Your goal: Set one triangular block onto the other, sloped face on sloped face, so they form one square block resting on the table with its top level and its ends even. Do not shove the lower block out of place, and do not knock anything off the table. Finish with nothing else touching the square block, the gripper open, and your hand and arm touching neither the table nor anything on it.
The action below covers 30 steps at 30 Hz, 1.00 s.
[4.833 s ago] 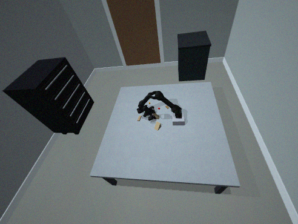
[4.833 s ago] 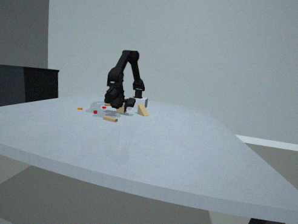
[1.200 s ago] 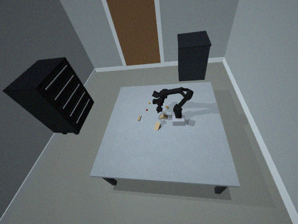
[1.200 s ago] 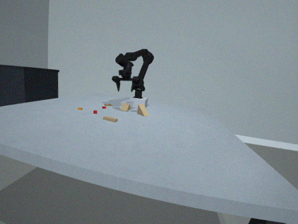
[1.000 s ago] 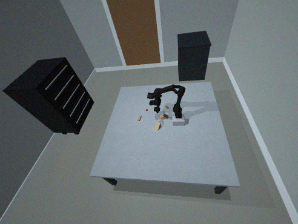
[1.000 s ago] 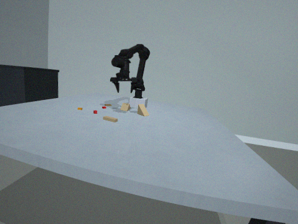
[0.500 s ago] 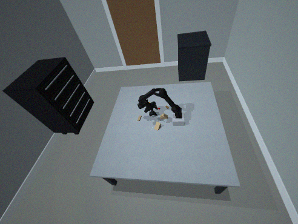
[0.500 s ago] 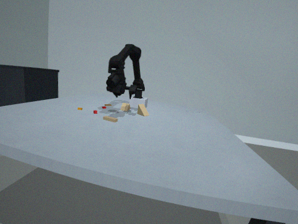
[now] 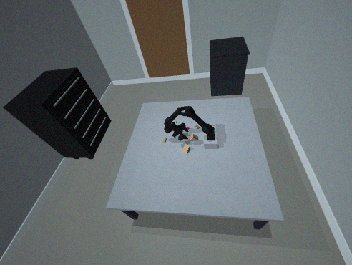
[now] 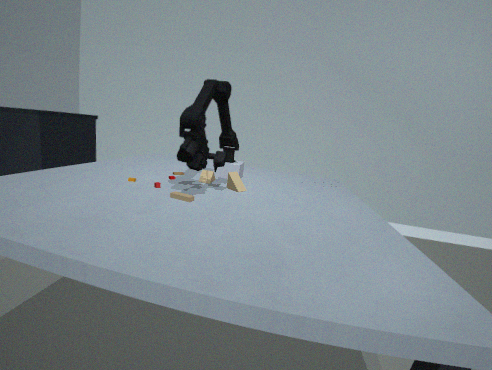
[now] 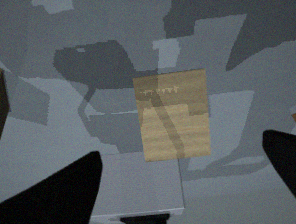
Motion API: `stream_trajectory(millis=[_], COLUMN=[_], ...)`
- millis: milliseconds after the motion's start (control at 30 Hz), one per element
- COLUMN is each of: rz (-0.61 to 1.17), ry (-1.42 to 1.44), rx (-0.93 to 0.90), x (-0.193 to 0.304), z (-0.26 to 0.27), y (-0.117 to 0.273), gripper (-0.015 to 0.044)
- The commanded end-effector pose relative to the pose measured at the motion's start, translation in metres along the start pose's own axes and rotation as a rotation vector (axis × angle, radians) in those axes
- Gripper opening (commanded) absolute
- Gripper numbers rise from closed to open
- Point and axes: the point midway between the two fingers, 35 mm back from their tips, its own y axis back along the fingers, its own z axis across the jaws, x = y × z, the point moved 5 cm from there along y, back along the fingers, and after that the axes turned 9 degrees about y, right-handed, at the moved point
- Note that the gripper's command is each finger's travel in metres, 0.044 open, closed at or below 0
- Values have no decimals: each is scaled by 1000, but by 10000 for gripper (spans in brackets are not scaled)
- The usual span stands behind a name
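Observation:
One tan triangular block (image 9: 193, 137) (image 10: 206, 176) (image 11: 175, 115) rests on the table beside the white box, under the hand. The other triangular block (image 9: 186, 149) (image 10: 236, 182) stands apart from it, nearer the front in the top view; a sliver of wood at the wrist view's left edge (image 11: 2, 102) may be this block. My gripper (image 9: 185, 133) (image 10: 207, 168) (image 11: 180, 149) is wide open and empty, above the first block. In the wrist view that block lies between the fingertips, partly shaded. Its sloped face direction is hard to tell there.
The white box (image 9: 211, 145) (image 10: 238, 169) (image 11: 135, 182) under the arm's base is close to the first block. A wooden plank (image 9: 164, 140) (image 10: 182, 197) lies to the side, another (image 9: 197, 127) (image 10: 178, 173) behind. Small red cubes (image 10: 157, 185) (image 10: 171, 177) and an orange piece (image 9: 176, 122) (image 10: 132, 179) lie beyond.

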Motion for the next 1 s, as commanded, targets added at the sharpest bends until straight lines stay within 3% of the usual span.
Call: stream_trajectory(millis=[0,233,967], rz=[39,65,66], ry=[-4,-7,-7], rx=[-6,-13,-13], x=[1,7,5], z=[-1,1,1], y=[-29,-70,-69], gripper=[440,440,440])
